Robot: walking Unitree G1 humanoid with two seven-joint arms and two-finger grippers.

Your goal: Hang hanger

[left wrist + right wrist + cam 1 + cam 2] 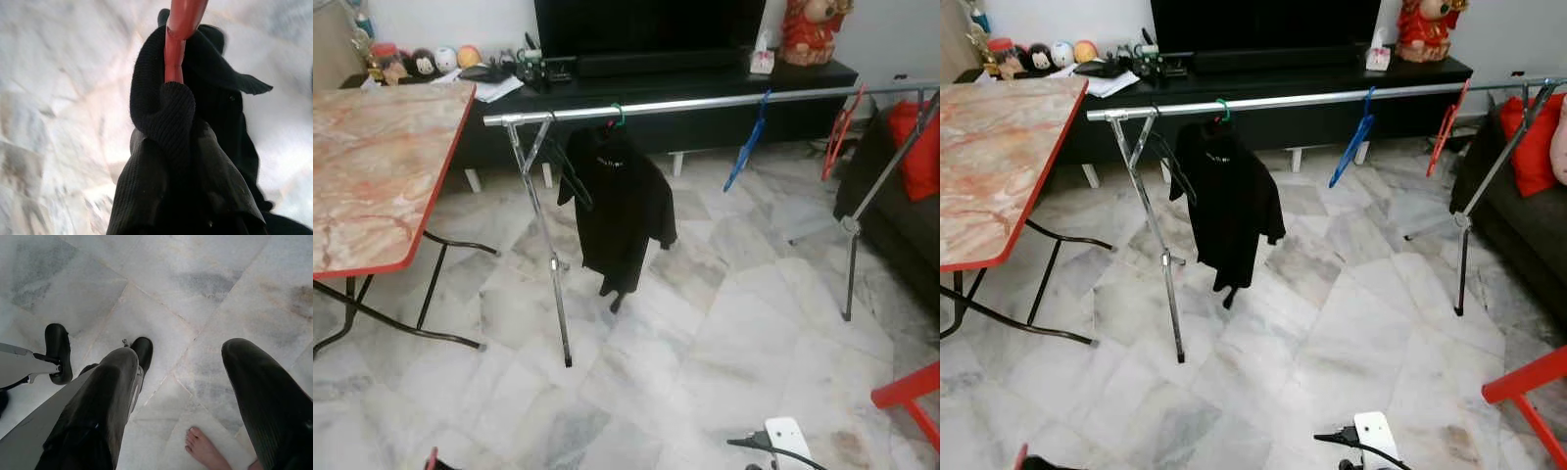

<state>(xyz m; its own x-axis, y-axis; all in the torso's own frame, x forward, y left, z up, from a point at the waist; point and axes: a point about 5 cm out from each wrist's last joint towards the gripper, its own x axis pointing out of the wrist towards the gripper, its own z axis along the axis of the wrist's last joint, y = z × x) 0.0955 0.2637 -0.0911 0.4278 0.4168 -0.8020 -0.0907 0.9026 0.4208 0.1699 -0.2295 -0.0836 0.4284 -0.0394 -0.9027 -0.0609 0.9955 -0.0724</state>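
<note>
Two tools are in play, one busy and one idle. In the left wrist view, a red hanger rises straight ahead of the left tool with a black knitted garment draped and bunched around it; the tool's own two black fingers are clamped on the cloth. A pale marble floor lies beyond the garment.

The right tool hangs low over the floor with its two black fingers spread wide apart — nothing sits between them. At the bottom edge of its view a person's bare foot rests on the tiles, and the robot's own black feet stand to one side.

Well ahead of both tools, a silver clothes rail on crossed legs spans the room. On its bar a black shirt hangs from a green hanger; farther along hang an empty blue hanger and an empty red one. A marble-topped worktop with a red edge stands off to the left side, and a low black TV cabinet runs behind the rail. The white camera housing on the robot's right arm shows close below the head camera.
</note>
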